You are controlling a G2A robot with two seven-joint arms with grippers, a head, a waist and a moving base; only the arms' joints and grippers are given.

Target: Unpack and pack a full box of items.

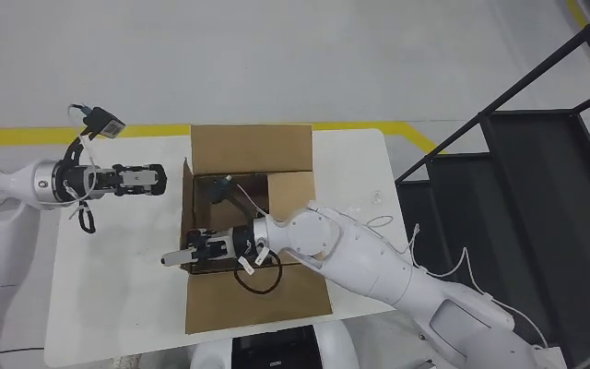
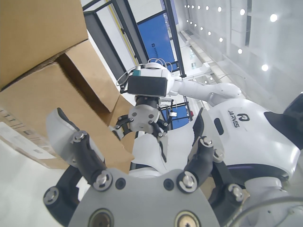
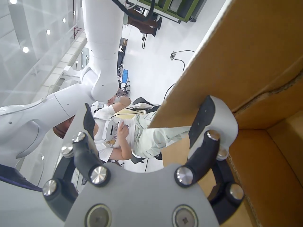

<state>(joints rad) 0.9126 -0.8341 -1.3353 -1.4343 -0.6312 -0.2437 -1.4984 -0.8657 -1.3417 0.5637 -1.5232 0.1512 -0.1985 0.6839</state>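
Box (image 1: 251, 148) sits open on the surface (image 1: 111, 277). My right claw (image 3: 148, 112) straddles the edge of its side flap (image 3: 236, 60), spread wide and gripping nothing. Left claw (image 1: 157, 180), also spread and empty, hovers just outside that wall. Judgement: pin the flap outward before reaching in, and avoid snagging cardboard.

box (image 1: 251, 148) – plain brown cardboard, flaps and inner walls the same brown, no pattern; pale label (image 2: 23, 140) with small dark print on one outer side; right arm's wrist camera over the box, blackish, exact hue unclear; table (image 1: 111, 277) plain white; left gripper (image 1: 159, 180) and right gripper (image 1: 180, 255) – silver-grey fingers, black pads and black links, shiny steel screws; floor (image 1: 295, 55) light grey with a yellow stripe (image 1: 138, 134); stairs (image 1: 525, 175) black
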